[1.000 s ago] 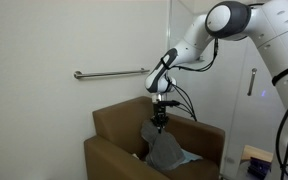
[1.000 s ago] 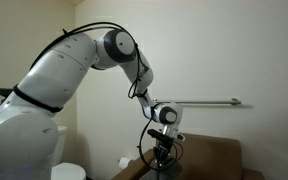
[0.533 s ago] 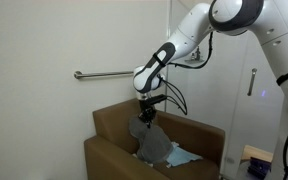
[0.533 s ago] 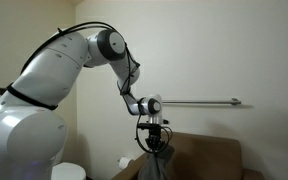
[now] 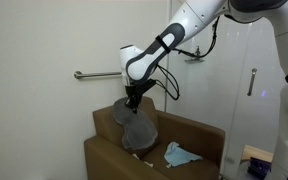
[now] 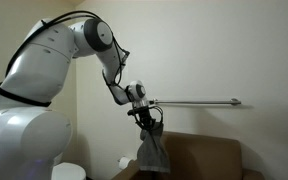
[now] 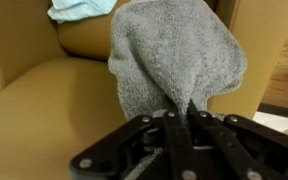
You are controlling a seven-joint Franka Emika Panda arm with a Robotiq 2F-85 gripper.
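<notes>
The towel [image 5: 136, 130] hangs under the gripper [image 5: 132, 101], above the seat of the armchair [image 5: 104, 155]. A second cloth [image 5: 180, 154] lies on the seat at the towel's four o'clock, near it. The wall rail [image 5: 96, 74] runs behind the armchair, at the gripper's ten o'clock.

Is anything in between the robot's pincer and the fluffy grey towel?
No, nothing visible. The pincer is shut right on the fluffy grey towel, which hangs above the brown armchair. The light blue cloth lies on the seat, off to one side.
</notes>
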